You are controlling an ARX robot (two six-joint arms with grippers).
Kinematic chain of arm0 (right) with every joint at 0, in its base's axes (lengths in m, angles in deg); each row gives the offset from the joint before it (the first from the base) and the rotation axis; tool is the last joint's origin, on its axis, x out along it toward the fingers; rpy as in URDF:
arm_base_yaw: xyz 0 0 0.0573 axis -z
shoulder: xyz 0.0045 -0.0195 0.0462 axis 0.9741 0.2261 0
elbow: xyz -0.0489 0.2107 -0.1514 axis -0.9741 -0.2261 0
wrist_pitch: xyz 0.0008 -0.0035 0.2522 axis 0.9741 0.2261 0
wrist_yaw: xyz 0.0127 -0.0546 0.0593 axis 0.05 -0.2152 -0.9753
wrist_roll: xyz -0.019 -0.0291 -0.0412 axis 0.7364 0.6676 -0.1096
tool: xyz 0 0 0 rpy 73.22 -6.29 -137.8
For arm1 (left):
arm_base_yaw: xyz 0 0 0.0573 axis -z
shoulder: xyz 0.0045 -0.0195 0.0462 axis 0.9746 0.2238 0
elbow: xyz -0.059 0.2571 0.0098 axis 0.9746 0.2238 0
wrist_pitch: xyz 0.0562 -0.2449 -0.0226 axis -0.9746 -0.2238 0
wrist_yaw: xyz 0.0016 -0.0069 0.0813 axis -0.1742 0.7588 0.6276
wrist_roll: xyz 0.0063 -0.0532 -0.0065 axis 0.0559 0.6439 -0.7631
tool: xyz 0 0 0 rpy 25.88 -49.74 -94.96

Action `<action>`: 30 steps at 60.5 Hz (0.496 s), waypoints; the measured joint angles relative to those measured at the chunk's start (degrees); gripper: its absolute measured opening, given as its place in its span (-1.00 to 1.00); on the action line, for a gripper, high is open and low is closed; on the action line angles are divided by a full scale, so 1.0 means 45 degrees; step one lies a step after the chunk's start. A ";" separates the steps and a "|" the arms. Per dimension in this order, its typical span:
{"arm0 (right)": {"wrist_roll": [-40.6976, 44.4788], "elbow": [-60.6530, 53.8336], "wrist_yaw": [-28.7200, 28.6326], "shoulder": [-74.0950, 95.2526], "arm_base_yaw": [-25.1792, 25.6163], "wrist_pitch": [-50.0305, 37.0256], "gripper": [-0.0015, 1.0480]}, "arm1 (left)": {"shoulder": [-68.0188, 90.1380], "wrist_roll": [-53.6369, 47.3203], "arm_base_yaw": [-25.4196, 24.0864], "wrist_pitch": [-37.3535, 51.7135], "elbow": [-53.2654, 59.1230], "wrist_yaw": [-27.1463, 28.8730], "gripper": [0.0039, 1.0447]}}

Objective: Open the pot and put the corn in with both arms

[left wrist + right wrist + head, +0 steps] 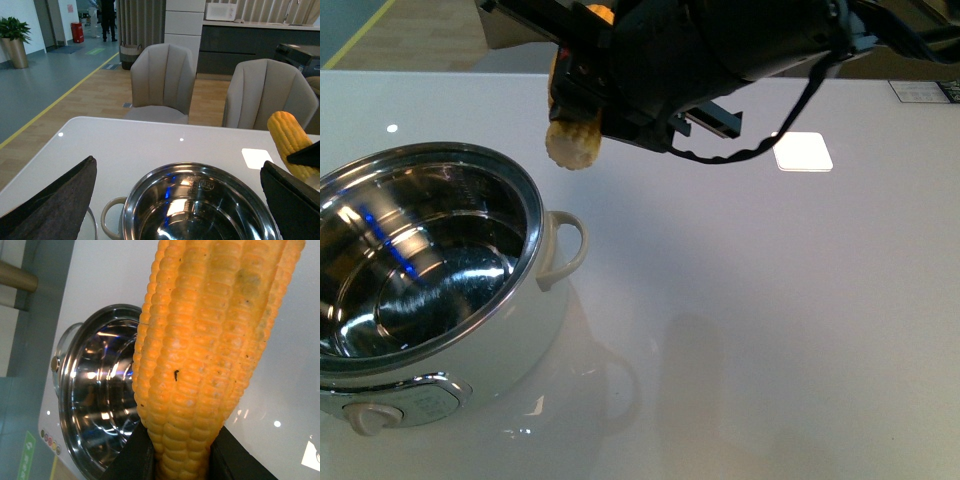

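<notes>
a large white electric pot [525, 350] is seen on the left of the white table [770, 330], uncovered, with its shiny steel interior exposed. a white loop handle [570, 250] is carried on its right side and a control knob [368, 416] on its front.

the yellow corn cob [572, 138] is held in the air by the right pincer [582, 75], which is closed on it. the cob hangs with one blunt end down, above the table and just beyond the pot's right rim; it is not touching the pot. in the right wrist view the cob [215, 350] fills most of the picture, clamped at its base between two black fingers [131, 460], with the pot seen behind it. the bulky black right arm [730, 40] and a looping cable [760, 145] are stretched across the top of the front view.

the left pincer [172, 200] is open, its two dark fingers [55, 200] spread wide to either side of the pot. from there the cob is seen beside the pot's rim. two beige chairs [162, 80] are set at the table's far side. a bright white square patch [803, 151] is visible on the table.
</notes>
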 joint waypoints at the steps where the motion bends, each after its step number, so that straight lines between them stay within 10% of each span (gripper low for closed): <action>1: -0.0029 0.0068 -0.0005 0.0053 -0.0034 0.0015 -0.71 | 0.0000 0.0000 0.0000 0.0000 0.0000 0.0000 0.87; 30: -0.1817 0.2380 -0.0520 0.2166 -0.1054 0.0175 -0.72 | 0.0000 0.0000 0.0000 0.0000 0.0000 0.0000 0.87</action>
